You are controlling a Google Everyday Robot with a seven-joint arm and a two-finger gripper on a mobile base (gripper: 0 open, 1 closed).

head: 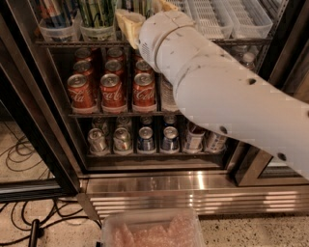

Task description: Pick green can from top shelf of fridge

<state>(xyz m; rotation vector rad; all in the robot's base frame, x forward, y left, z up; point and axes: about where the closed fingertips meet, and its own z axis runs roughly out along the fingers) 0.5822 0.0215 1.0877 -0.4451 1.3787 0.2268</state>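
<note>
The green cans point(96, 10), green with pale vertical streaks, stand in a clear bin point(98, 32) on the top shelf point(63, 43) of the fridge point(193, 192); their tops are cut off by the upper edge of the view. My gripper point(128, 22), pale yellowish, is at top-shelf height just right of that bin, close to the green cans. Whether it touches a can is hidden. My big white arm point(217, 91) reaches in from the right and covers much of the fridge's right half.
Red cola cans point(112, 89) fill the middle rack, with a water bottle point(167, 94) beside them. Silver-and-blue cans point(145, 140) stand on the bottom rack. White slotted bins point(227, 17) sit top right. The dark door frame point(34, 101) stands left, cables point(19, 154) lie on the floor, and a plastic tub point(154, 229) is in front.
</note>
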